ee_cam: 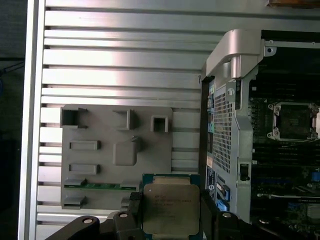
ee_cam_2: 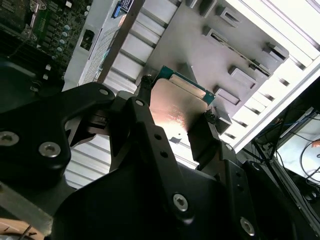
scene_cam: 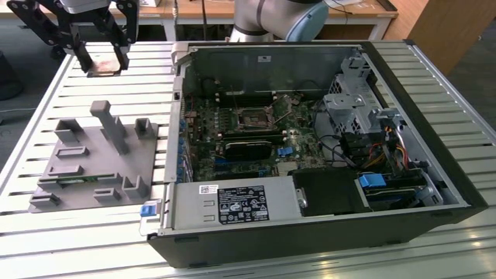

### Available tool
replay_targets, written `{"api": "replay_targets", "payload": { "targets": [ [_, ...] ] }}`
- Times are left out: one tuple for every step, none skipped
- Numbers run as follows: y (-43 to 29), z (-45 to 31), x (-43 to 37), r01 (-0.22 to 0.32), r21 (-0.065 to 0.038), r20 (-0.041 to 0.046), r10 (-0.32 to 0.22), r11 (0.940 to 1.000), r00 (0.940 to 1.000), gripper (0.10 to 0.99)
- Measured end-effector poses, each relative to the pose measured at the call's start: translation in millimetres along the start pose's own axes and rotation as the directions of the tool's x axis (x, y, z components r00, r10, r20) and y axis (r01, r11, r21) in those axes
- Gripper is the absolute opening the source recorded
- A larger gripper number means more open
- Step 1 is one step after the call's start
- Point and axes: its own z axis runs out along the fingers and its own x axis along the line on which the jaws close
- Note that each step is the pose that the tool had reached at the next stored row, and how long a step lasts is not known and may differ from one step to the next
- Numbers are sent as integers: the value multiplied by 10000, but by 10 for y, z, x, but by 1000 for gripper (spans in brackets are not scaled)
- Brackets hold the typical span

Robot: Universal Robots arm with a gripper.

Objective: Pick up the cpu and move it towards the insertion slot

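My tool (scene_cam: 101, 59) is clamped on the cpu (ee_cam: 171, 210) by two opposite edges, holding it above the counter's (scene_cam: 78, 238) corner beyond the grey fixture (scene_cam: 93, 165). I judge it light, stiff and fragile underneath, so I take it by the edges only.

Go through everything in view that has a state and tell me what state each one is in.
gripper: shut on the cpu, raised.
cpu: held in the gripper, lifted off the grey fixture.
insertion slot: empty, dark centre showing.
computer case: open, side panel off.
grey fixture: green strip sitting in one recess.
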Motion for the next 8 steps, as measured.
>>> {"api": "replay_targets", "payload": {
  "targets": [
    [0, 0, -11, 0, 0, 0, 0, 10000, 10000, 541],
    [0, 0, -22, 0, 0, 0, 0, 10000, 10000, 541],
    [-1, 0, -33, 0, 0, 0, 0, 10000, 10000, 541],
    [-1, 0, -43, 1, 0, 0, -1, 10000, 10000, 541],
    [-1, 0, -54, 1, 0, 0, -1, 10000, 10000, 541],
    [-1, 0, -65, 1, 0, 1, -1, 10000, 10000, 541],
    [-1, 0, -75, 1, -1, 1, -1, 10000, 10000, 541],
    [-2, 0, -85, 1, 0, 0, -1, 10000, 10000, 541]
  ]
}}
